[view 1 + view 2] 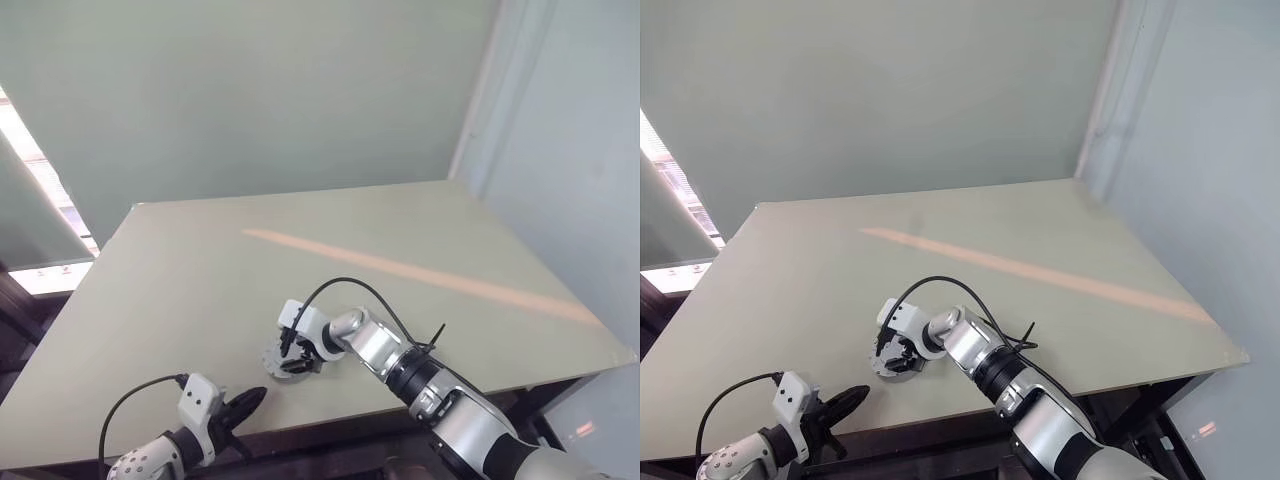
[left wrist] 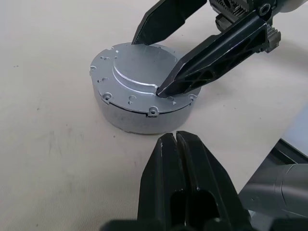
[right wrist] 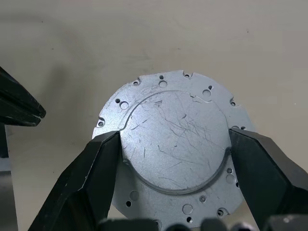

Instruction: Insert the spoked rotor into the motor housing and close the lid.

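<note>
The motor housing [image 2: 130,118] is a low silver round case on the table, near its front edge. The grey lid [image 3: 173,120] lies flat on top of it, with a raised round middle and small holes around its rim. My right gripper [image 3: 174,139] comes down from above, one fingertip [image 2: 166,89] against each side of that raised middle, shut on the lid. My left gripper [image 2: 175,139] is shut and empty, hanging just in front of the housing, close to the table's front edge [image 1: 250,400]. The spoked rotor is hidden.
The pale green table [image 1: 200,280] stretches far behind and to both sides of the housing [image 1: 285,362]. An orange streak of light [image 1: 420,272] crosses it. A black cable [image 1: 350,285] loops over my right wrist. Walls stand behind and to the right.
</note>
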Controlling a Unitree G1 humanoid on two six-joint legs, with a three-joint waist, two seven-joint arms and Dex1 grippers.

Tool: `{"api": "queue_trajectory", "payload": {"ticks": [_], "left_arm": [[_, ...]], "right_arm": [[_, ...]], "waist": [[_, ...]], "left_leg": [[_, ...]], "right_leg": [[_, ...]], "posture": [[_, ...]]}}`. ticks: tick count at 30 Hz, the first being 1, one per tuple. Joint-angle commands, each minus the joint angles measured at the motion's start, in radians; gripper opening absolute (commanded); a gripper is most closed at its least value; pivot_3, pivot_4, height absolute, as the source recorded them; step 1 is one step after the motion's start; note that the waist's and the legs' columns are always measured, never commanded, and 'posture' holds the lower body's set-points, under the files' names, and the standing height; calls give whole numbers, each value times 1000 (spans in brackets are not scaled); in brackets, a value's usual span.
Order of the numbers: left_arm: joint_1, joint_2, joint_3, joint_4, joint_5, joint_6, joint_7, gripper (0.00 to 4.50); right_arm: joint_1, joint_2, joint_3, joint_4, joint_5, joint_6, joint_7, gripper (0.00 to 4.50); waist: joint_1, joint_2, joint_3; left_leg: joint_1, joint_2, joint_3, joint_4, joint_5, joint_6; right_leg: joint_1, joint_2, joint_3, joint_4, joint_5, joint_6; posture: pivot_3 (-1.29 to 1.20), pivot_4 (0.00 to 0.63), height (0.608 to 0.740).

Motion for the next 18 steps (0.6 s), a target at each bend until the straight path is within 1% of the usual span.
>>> {"api": "queue_trajectory", "payload": {"ticks": [1,5,9,13,18], "left_arm": [[-40,2,12,-24,18,-35,17,0],[-87,-11,-9,-13,46,-39,43,0],[-131,-28,-31,7,66,-38,57,0],[-158,-19,-57,52,111,-31,74,0],[-196,-21,-95,115,181,-3,112,0]], "right_arm": [[13,-7,51,91,-50,30,-10,3340],[7,-5,50,113,-52,13,-14,3340],[3,-3,48,136,-54,-5,-17,3340],[-2,2,42,170,-54,-31,-24,3340],[-9,5,32,215,-53,-68,-32,3340]], "waist": [[0,0,0],[0,1,-1],[0,2,-1],[0,2,-1],[1,3,-1]], "left_leg": [[0,0,0,0,0,0],[0,0,0,0,0,0],[4,0,0,0,0,0],[11,0,0,-1,-1,-1],[12,-1,-1,-1,-1,-2]], "right_leg": [[0,0,0,0,0,0],[1,0,0,0,0,0],[4,0,0,0,0,0],[10,0,0,0,0,0],[11,-1,0,-1,0,0]], "posture": [[0,0,740],[0,0,740],[0,0,740],[0,0,740],[0,0,740]]}}
